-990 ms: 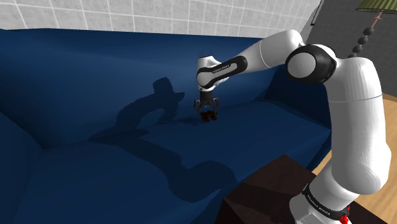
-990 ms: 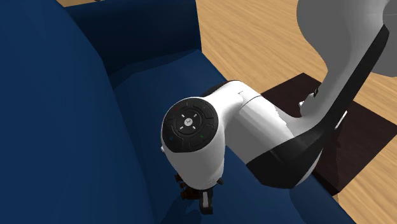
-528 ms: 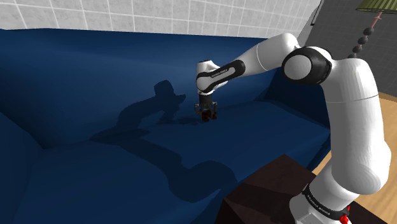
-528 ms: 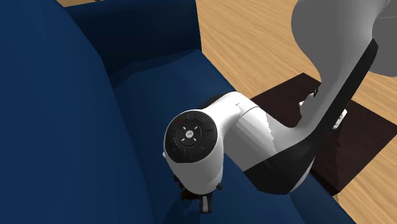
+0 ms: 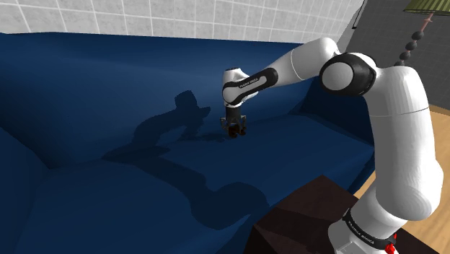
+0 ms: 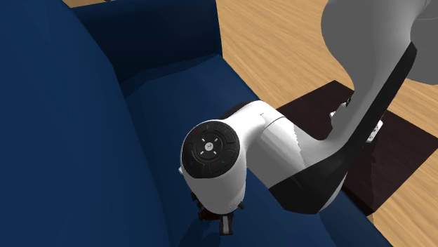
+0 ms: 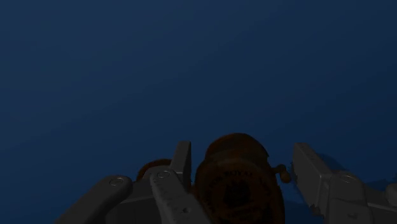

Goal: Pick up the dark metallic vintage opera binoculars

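1. Well, at the shoulder view's left the dark blue sofa (image 5: 86, 108) spreads wide. The arm's shadow (image 5: 169, 130) lies across its backrest and seat, and white wall tiles (image 5: 180, 18) run along behind it.
2. Toward the middle, the gripper (image 5: 235, 131) points down at the seat, close to the foot of the backrest. What lies under it there is a small dark lump, too small to make out.
3. In the wrist view the fingers (image 7: 182, 162) stand apart with one brownish barrel of the opera binoculars (image 7: 238, 181) between them. One finger sits just beside the barrel and the other keeps a narrow gap, so nothing is clamped. A second barrel peeps out beyond the closer finger, mostly hidden, and the picture's edge cuts the binoculars off.
4. In the second exterior view the arm's white wrist with its round black joint cap (image 6: 209, 151) covers the hand. One black finger and a reddish-brown sliver of the binoculars show beneath it.
5. At the shoulder view's right, the dark brown stand (image 5: 303, 216) is cut by the lower edge. The wooden floor (image 5: 440, 144) lies beyond it, and a lampshade (image 5: 425, 6) is clipped at the top corner.
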`<state>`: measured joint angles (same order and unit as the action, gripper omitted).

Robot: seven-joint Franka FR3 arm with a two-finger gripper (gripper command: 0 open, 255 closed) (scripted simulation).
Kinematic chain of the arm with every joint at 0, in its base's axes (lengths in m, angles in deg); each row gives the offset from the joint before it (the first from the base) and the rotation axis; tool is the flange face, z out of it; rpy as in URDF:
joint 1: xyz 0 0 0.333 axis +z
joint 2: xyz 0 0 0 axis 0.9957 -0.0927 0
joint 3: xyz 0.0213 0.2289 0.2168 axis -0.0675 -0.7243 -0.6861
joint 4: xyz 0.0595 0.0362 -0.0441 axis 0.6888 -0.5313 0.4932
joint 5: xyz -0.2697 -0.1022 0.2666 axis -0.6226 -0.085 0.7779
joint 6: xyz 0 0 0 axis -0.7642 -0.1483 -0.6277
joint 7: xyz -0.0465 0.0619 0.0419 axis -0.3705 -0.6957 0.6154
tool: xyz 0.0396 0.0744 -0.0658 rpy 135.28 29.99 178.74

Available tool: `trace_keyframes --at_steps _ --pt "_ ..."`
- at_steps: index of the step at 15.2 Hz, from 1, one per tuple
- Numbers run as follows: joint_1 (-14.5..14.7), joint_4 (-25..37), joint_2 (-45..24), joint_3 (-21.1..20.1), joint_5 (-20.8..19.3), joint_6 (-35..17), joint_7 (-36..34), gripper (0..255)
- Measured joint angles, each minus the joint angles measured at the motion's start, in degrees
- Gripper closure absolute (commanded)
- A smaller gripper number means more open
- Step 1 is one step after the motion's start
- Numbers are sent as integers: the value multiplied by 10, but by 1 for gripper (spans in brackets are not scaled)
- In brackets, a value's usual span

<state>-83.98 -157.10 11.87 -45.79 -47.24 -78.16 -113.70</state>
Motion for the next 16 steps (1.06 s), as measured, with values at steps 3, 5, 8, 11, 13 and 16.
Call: trace_keyframes --at_steps 3,5,8,11,13,16 --pt "0 1 8 -1 1 14 1 255" --pt "0 4 15 -1 2 25 2 255" --pt "0 13 25 -1 3 44 4 255" --pt "-1 15 38 -2 4 59 6 255" --pt "-1 19 46 -2 5 71 7 255" --pt "0 33 50 -3 6 89 7 255"
